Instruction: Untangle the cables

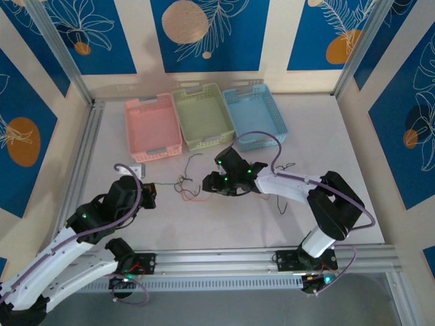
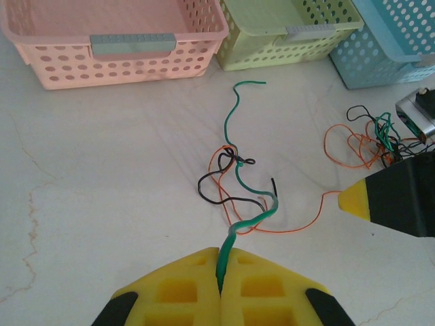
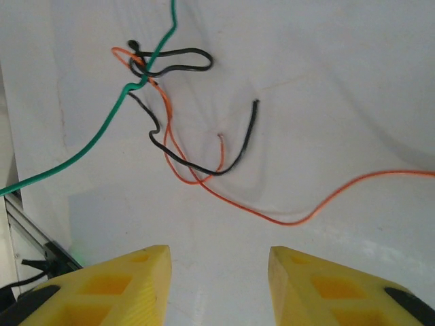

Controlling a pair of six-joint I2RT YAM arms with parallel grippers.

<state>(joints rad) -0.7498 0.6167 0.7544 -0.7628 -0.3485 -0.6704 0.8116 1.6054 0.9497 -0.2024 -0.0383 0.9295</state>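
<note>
Left gripper (image 2: 221, 272) clamped on green cable (image 2: 231, 112); right gripper (image 3: 219, 261) open, empty. Cables (image 2: 234, 173) knotted on tabletop (image 2: 102, 190), between both grippers. Pink basket (image 2: 109, 64), green basket (image 2: 272, 51) and blue basket (image 2: 387, 54) stand beyond.

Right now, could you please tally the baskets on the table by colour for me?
Pink basket: 1
Green basket: 1
Blue basket: 1
Total: 3
</note>
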